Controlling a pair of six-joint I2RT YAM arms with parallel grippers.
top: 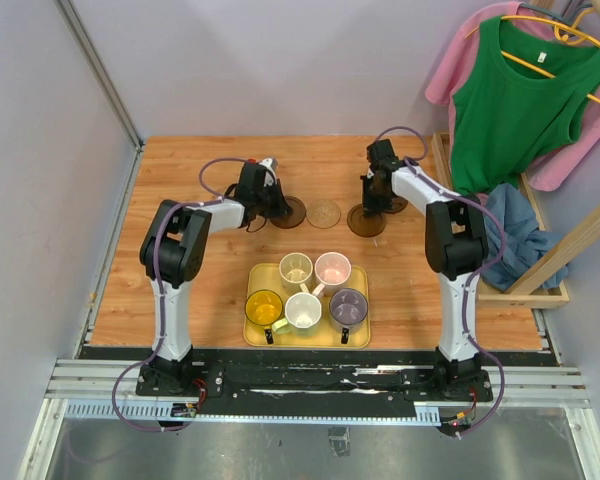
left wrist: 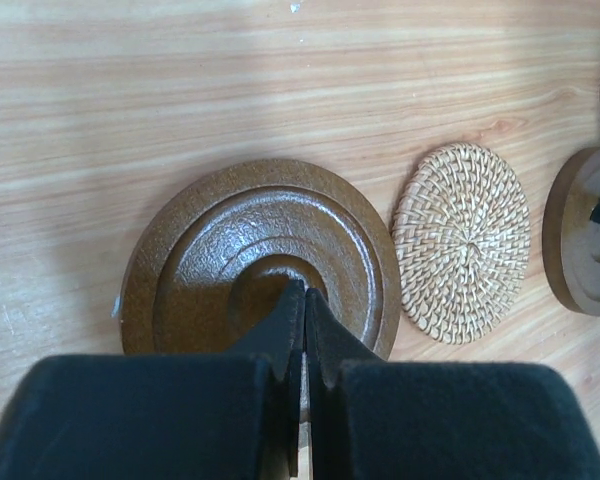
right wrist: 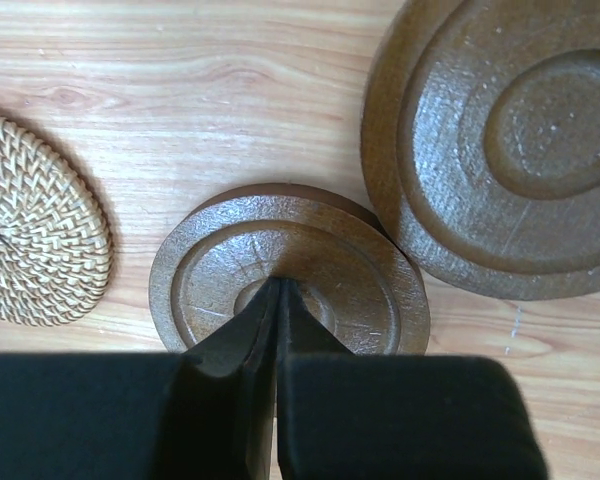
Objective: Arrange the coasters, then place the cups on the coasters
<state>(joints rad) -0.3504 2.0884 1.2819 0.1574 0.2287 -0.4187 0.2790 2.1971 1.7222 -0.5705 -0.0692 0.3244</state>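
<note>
— The left gripper and right gripper?
— Both pinched closed, empty, each tip over the centre of a dark coaster.
— Counts?
— Three dark, one woven coaster between; five cups on the tray

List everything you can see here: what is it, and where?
light wooden table: one, pale brown, under everything
dark brown round ridged coasters: three, far part of table; one left, a second and third right
woven tan round coaster: one, between the brown ones
yellow rectangular tray: one, near middle of table
small handled mugs: five; clear yellow, cream-green, pink, cream-white, grey-purple; all on the tray
green top, pink garment, blue cloth: one each, right of table
left gripper: black, shut, tip over left brown coaster
right gripper: black, shut, tip over second brown coaster
</note>
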